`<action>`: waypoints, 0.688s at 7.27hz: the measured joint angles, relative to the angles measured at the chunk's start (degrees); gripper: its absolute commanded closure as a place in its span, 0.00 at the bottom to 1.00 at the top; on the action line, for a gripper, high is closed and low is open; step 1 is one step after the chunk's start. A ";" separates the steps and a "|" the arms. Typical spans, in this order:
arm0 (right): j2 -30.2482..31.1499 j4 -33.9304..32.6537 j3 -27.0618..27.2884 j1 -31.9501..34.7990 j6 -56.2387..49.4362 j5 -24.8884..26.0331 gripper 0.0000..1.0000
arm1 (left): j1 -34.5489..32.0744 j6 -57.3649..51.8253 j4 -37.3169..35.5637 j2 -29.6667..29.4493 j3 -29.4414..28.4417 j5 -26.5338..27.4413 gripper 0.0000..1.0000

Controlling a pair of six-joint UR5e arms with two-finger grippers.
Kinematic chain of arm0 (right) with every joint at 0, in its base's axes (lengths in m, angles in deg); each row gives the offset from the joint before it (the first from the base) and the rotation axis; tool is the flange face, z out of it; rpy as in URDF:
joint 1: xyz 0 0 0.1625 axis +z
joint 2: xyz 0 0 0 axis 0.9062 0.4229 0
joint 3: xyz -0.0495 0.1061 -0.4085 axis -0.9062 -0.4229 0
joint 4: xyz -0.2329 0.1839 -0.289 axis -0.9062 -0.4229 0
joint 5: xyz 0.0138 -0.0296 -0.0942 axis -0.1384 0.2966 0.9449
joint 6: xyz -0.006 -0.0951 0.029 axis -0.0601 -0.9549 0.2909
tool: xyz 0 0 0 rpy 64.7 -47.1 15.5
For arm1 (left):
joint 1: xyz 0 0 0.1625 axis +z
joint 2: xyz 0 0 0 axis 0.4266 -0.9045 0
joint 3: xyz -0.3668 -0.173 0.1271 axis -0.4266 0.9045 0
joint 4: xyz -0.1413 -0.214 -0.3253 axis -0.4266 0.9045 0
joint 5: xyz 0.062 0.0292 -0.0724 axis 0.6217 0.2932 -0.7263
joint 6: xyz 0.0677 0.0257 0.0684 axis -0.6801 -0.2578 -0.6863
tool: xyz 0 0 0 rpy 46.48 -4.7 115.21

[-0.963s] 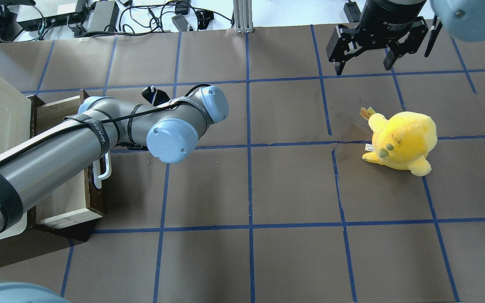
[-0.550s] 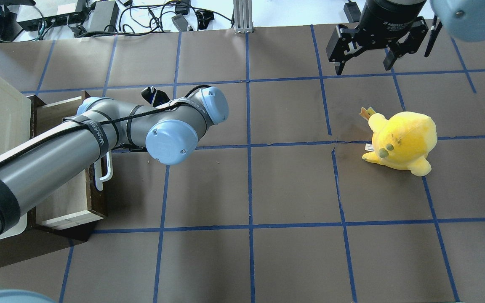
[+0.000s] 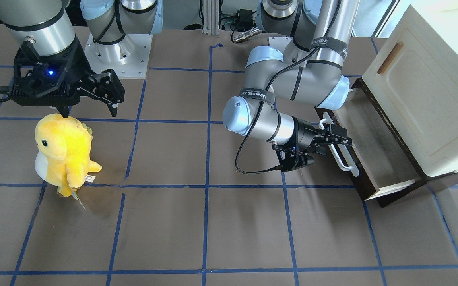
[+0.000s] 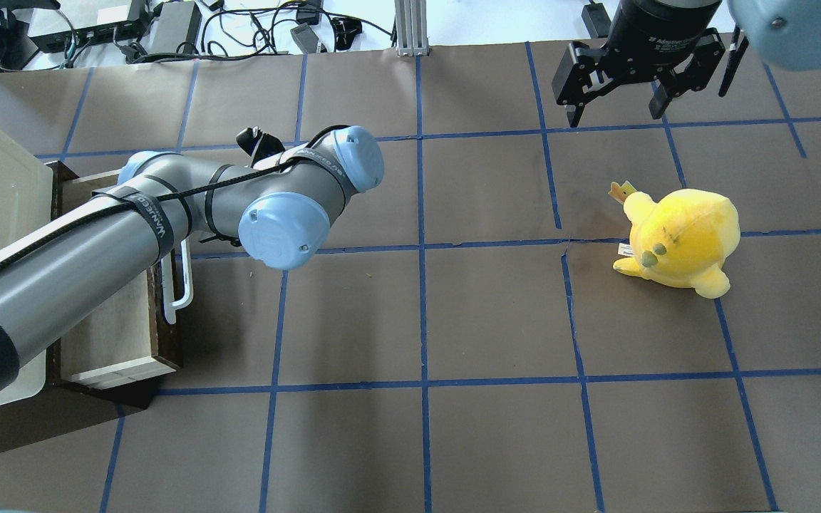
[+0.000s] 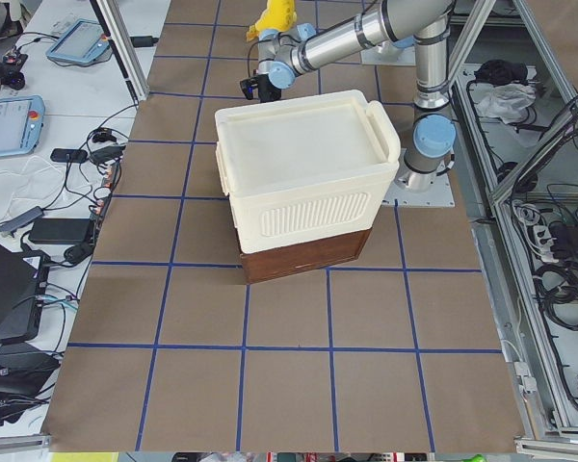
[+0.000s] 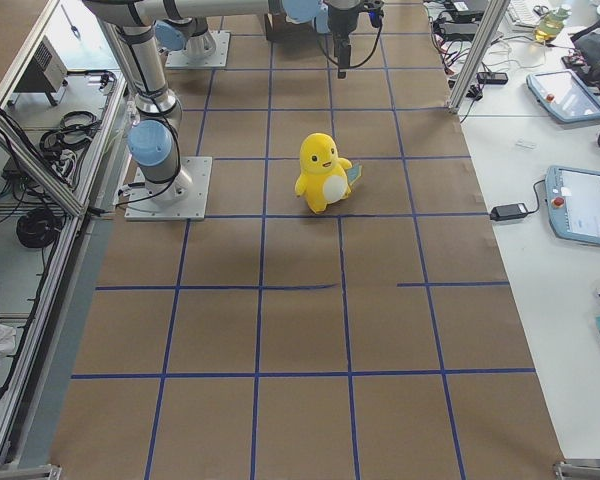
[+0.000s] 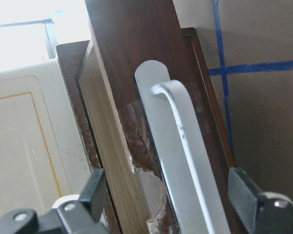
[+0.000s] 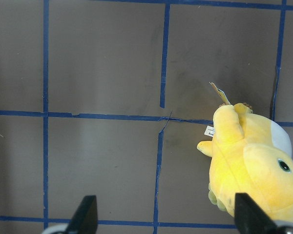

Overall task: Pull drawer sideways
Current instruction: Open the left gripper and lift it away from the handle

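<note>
Dark brown wooden drawer (image 3: pixel 372 155) has crept further out; left gripper (image 7: pixel 170 195) straddles its long white bar handle (image 7: pixel 180 146), jaws wide, clamping nothing, so the pull looks nearly done.

A: How much of the drawer (image 4: pixel 118 370) shows from overhead?
B: Little. The left arm (image 4: pixel 61 271) lies across its middle and covers the left gripper (image 3: pixel 338 135) wholly; only the lower stretch of the white handle (image 4: pixel 186 278) peeks out at centre left.
A: And from the table's left end?
B: The cream cabinet (image 5: pixel 299 164) hides the drawer altogether. The gripper is a small dark blot at upper centre, too small to read its jaws.
A: The wrist cameras?
B: The left one's bottom edge cuts off the handle and both fingers (image 7: pixel 95 192); the right one's lower right corner crops the plush toy (image 8: pixel 249 161).
</note>
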 measured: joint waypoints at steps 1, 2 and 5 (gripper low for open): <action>0.00 0.00 0.00 0.00 0.01 0.00 0.00 | 0.03 -2.31 -1.32 0.72 -2.12 -3.96 0.11; 0.00 0.00 0.00 0.00 0.02 0.00 0.00 | 0.21 -3.72 -1.86 2.04 -4.50 -10.39 0.11; 0.00 0.00 0.00 0.00 0.02 0.00 0.00 | 3.83 -9.53 -2.02 8.69 -7.51 -27.37 0.11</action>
